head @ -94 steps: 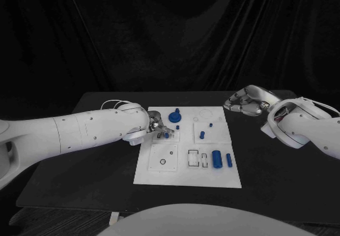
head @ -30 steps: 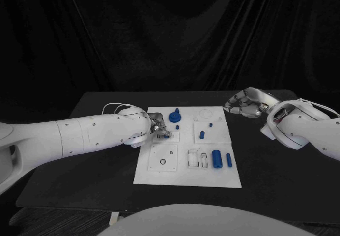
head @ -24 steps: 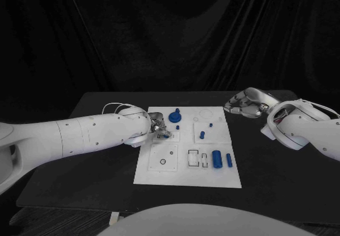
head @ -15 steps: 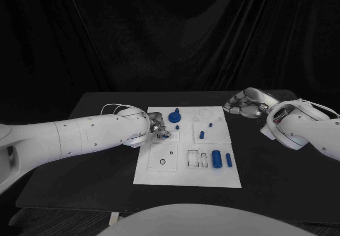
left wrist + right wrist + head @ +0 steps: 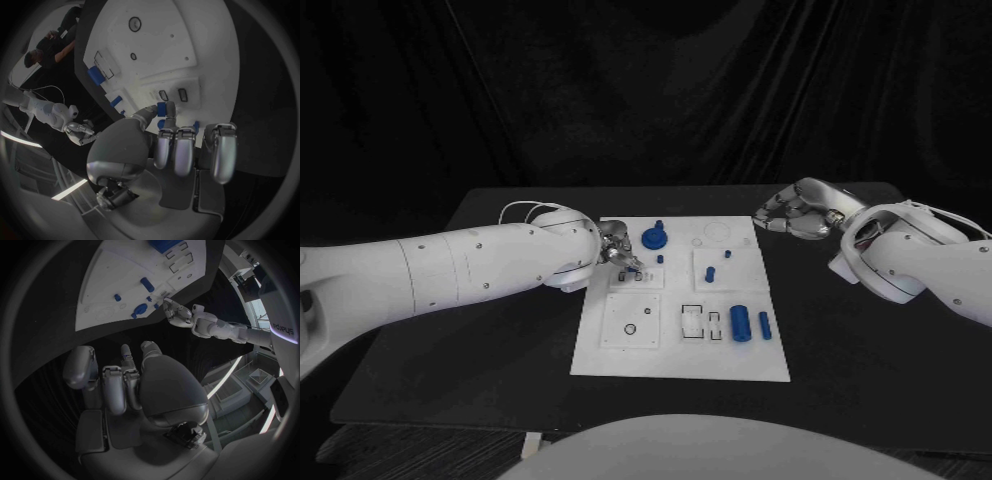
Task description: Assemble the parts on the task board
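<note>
A: How far along is the assembly?

B: Midway, I'd judge. On the task board (image 5: 678,368) a blue knob (image 5: 655,238) stands at the far side, while a blue cylinder (image 5: 740,324) and a slim peg (image 5: 764,323) lie near right, seemingly unplaced.

A: And the hands?

B: The left hand (image 5: 620,261) pinches a small blue part (image 5: 165,109) over the board's left slots; the left wrist view shows that pinch, as does the head view. The right hand (image 5: 795,211) hovers clenched, empty, beyond the board's far right corner.

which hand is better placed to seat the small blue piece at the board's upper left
Left. The left hand already pinches a small blue part over the task board; the right hand hangs off the board's far corner.
</note>
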You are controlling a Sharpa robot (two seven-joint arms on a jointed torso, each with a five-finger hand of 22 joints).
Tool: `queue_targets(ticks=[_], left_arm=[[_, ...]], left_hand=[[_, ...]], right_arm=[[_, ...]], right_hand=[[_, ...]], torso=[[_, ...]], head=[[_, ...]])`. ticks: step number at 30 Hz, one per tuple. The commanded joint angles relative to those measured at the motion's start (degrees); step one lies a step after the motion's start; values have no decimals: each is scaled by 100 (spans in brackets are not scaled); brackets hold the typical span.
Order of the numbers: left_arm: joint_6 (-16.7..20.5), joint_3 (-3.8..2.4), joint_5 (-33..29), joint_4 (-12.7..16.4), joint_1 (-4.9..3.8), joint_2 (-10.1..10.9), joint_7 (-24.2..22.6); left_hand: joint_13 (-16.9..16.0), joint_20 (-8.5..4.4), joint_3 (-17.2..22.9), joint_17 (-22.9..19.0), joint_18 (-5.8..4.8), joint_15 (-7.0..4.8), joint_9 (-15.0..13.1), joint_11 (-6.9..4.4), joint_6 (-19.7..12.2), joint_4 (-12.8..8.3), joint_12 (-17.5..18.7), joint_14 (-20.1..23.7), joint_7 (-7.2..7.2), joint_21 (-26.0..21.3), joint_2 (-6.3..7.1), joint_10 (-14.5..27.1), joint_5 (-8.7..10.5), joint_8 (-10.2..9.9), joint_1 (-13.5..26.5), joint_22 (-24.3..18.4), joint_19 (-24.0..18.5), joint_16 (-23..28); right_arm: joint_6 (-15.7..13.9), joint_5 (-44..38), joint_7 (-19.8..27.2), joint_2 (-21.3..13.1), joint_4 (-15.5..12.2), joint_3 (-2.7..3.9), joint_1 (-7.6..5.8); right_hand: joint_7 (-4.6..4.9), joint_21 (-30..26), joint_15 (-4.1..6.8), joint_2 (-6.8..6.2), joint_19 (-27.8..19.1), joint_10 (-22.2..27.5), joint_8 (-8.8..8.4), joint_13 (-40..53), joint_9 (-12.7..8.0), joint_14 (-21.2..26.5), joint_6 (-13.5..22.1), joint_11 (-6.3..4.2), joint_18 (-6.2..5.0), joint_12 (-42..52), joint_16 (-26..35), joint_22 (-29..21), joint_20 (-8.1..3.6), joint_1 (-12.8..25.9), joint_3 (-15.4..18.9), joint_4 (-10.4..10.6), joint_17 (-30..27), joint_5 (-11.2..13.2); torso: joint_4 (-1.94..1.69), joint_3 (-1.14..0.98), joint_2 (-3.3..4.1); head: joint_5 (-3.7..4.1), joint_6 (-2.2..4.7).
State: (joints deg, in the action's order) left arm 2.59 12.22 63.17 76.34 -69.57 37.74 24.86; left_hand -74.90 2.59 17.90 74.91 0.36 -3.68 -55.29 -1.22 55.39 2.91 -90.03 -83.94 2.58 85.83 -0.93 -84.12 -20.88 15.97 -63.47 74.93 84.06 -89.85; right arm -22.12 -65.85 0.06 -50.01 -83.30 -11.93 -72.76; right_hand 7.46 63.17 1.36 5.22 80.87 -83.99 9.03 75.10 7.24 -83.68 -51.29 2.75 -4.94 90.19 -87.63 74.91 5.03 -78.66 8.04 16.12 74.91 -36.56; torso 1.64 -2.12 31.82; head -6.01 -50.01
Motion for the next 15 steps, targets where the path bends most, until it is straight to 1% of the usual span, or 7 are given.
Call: queue_targets(ticks=[1,3,7,11,12,14,15], left_arm=[[-730,-8,0,-19,-103,-30,-37],[-972,-8,-52,-66,-180,-58,-30],[-1473,-8,-509,-237,-316,-147,38],[-1991,-9,-844,-442,-381,-255,131],[-2134,-9,-899,-499,-392,-292,171],[-2344,-9,-975,-597,-406,-362,241],[-2402,-9,-995,-630,-410,-386,267]], left_hand=[[-1510,-1,62,1509,65,-22,22,-12,26,2,3,-606,4,42,42,-588,71,-17,14,1374,342,-15],[-1510,0,62,1509,62,-24,34,-12,47,14,3,-606,3,52,51,-588,114,-18,30,1378,349,-15],[-1510,-2,78,1509,57,-25,50,-17,78,13,3,-606,-7,72,55,-588,160,-20,30,1384,362,-15],[-1510,-2,97,1509,52,-25,66,-20,84,-3,3,-606,-9,90,61,-588,194,-31,12,1391,375,-15],[-1510,-3,96,1509,44,-28,94,-20,128,22,3,-606,-9,121,64,-588,313,-40,43,1402,396,-15],[-1510,-6,99,1509,41,-30,125,-23,158,28,3,-606,-14,131,73,-588,410,-60,56,1405,403,-15],[-1510,-6,105,1509,41,-30,130,-24,160,21,3,-606,-17,131,74,-588,420,-64,47,1405,403,-15]], right_arm=[[53,-28,-103,6,8,5,14],[62,-28,-105,11,12,5,15],[81,-28,-110,18,18,5,16],[97,-28,-115,21,23,5,16],[101,-28,-117,22,24,5,16],[111,-28,-120,24,24,5,17],[115,-28,-122,26,24,5,17]], right_hand=[[23,-49,-21,-2,-46,-601,-18,1490,-6,-535,10,23,-57,-19,40,765,-18,-56,-37,-13,1186,-39],[23,-49,-21,-2,-46,-601,-18,1490,-6,-535,10,23,-57,-19,40,765,-18,-56,-37,-13,1186,-39],[23,-49,-21,-2,-46,-601,-18,1490,-6,-535,10,23,-57,-19,40,765,-18,-56,-37,-13,1186,-39],[23,-49,-21,-2,-46,-601,-18,1490,-6,-535,10,23,-57,-19,40,765,-18,-56,-37,-13,1186,-39],[24,-62,-22,-1,-51,-601,-20,1490,-8,-533,11,23,-59,-19,45,762,-17,-64,-46,-13,1180,-40],[24,-62,-22,0,-52,-601,-20,1490,-8,-531,10,23,-59,-19,49,762,-17,-65,-48,-13,1176,-39],[24,-62,-22,0,-52,-601,-20,1490,-8,-531,10,23,-59,-19,49,762,-17,-65,-48,-13,1176,-39]], torso=[[-1,-1,-2],[1,-1,-3],[1,-1,0],[-1,0,-1],[2,0,-1],[3,1,0],[-1,0,0]], head=[[28,1],[34,1],[33,1],[43,1],[44,1],[45,1],[50,1]])
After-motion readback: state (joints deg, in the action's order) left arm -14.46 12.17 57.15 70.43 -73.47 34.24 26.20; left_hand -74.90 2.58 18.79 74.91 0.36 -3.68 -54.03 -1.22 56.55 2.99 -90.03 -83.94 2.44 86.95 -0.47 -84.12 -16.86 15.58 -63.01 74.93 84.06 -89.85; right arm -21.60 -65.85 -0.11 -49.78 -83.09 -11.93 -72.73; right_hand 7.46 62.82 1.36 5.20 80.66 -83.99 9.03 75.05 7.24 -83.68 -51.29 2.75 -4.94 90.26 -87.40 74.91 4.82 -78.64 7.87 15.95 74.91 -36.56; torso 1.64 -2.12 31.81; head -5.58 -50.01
